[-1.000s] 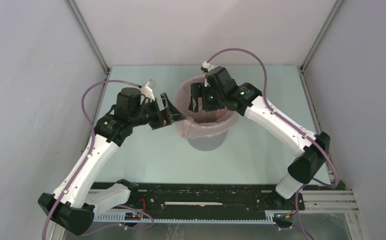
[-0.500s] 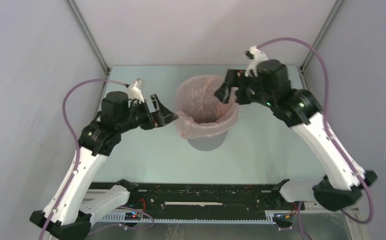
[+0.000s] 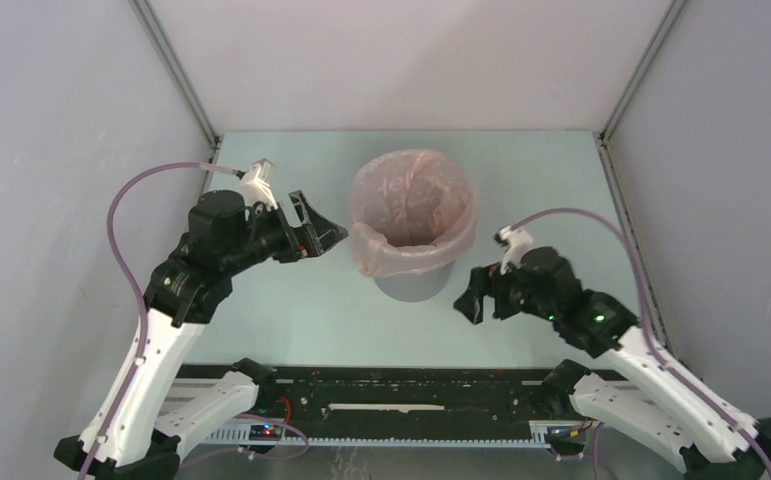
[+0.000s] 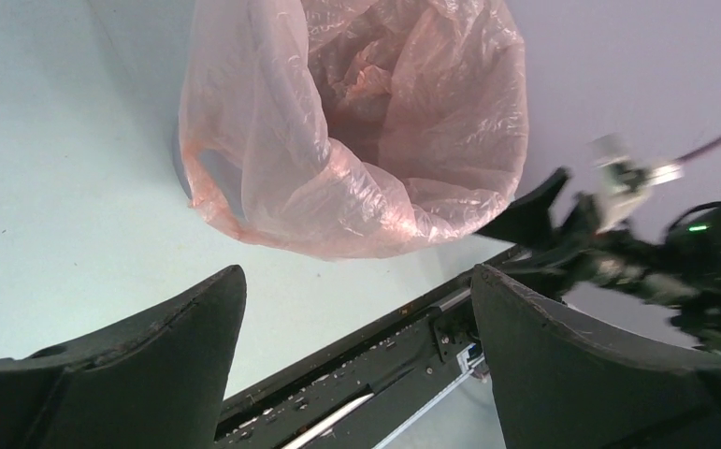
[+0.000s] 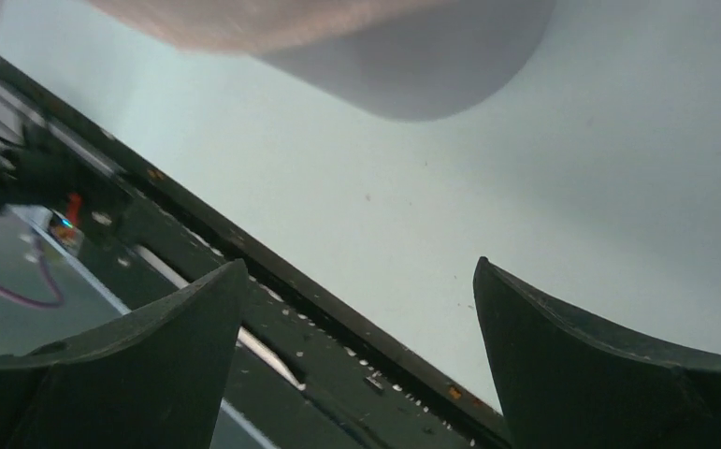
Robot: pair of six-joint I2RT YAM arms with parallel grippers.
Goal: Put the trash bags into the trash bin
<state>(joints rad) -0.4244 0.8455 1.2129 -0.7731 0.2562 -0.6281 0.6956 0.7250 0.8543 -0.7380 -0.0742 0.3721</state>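
The pink trash bag [image 3: 398, 255] sits inside the grey trash bin [image 3: 413, 288] in the middle of the counter [image 3: 291, 300]. Its mouth is wide open, and its wrinkly top is folded out over the rim and hangs down the sides. The left fingers [image 4: 122, 365] are spread apart, hold nothing and stay just left of the bag without touching it. The right fingers [image 5: 122, 365] are spread and empty too, low over the counter near the bin's front right side.
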